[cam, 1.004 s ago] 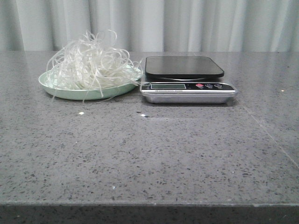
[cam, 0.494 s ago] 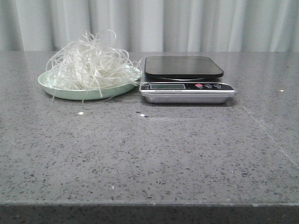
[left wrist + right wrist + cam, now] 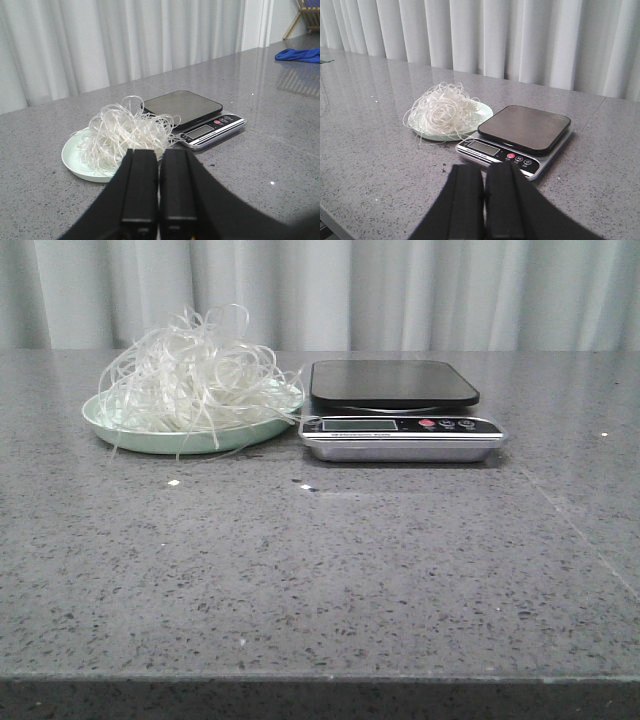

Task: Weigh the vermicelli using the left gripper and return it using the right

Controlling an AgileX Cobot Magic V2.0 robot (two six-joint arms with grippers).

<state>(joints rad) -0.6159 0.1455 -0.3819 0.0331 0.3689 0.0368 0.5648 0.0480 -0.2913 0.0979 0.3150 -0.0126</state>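
The vermicelli (image 3: 190,380), a fluffy nest of whitish strands, rests on a pale green plate (image 3: 130,434) at the back left of the table. A kitchen scale (image 3: 395,408) with a bare black platform stands right beside the plate. Neither gripper shows in the front view. My left gripper (image 3: 160,152) is shut and empty, well short of the vermicelli (image 3: 127,132) and the plate (image 3: 75,160). My right gripper (image 3: 484,167) is shut and empty, short of the scale (image 3: 520,132); the vermicelli (image 3: 442,110) lies beyond it.
A grey speckled stone table (image 3: 320,570) carries everything. A few small crumbs (image 3: 174,482) lie in front of the plate. White curtains hang behind. A blue cloth (image 3: 302,54) lies far off in the left wrist view.
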